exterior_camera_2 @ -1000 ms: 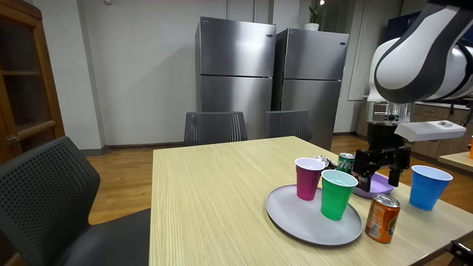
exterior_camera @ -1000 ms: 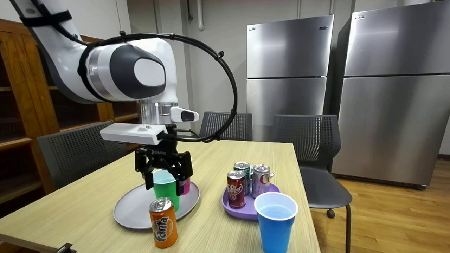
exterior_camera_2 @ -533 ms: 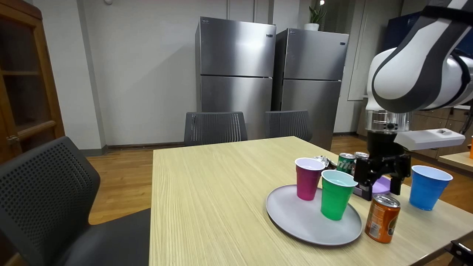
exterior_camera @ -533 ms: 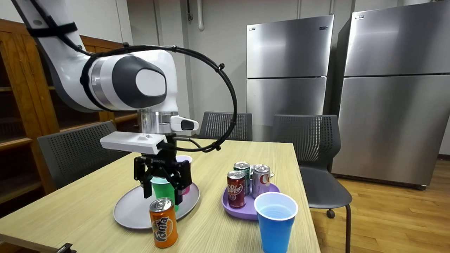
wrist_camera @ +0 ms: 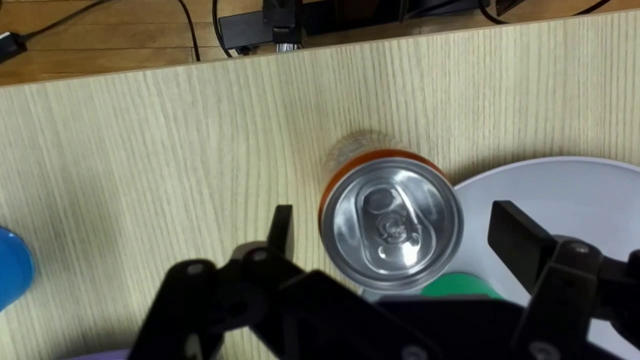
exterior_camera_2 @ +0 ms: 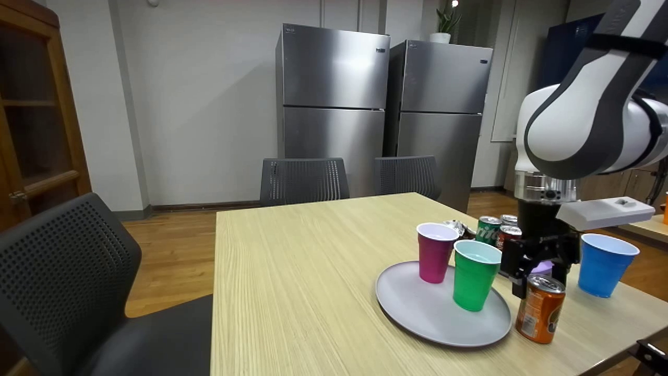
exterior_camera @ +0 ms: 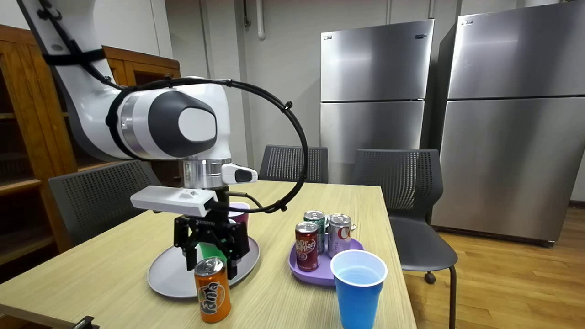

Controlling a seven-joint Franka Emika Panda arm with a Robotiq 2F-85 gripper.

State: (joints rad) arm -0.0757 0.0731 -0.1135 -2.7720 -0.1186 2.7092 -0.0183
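My gripper is open, with nothing between its fingers shut on, low over the table. In the wrist view, its fingers stand on either side of the silver top of an orange Fanta can, with a gap on each side. The can stands upright on the table in both exterior views and partly hides the fingers. Beside it, a grey plate bears a green cup and a magenta cup. The gripper partly hides the green cup in an exterior view.
A purple plate holds a Dr Pepper can, a green can and a Diet Coke can. A blue cup stands near it. A silver wrapper lies behind the magenta cup. Chairs surround the table.
The arm and gripper have moved steadily downward, bringing the fingers to the height of the orange can's top. The gripper has stayed open. The cups, cans and plates have not moved.
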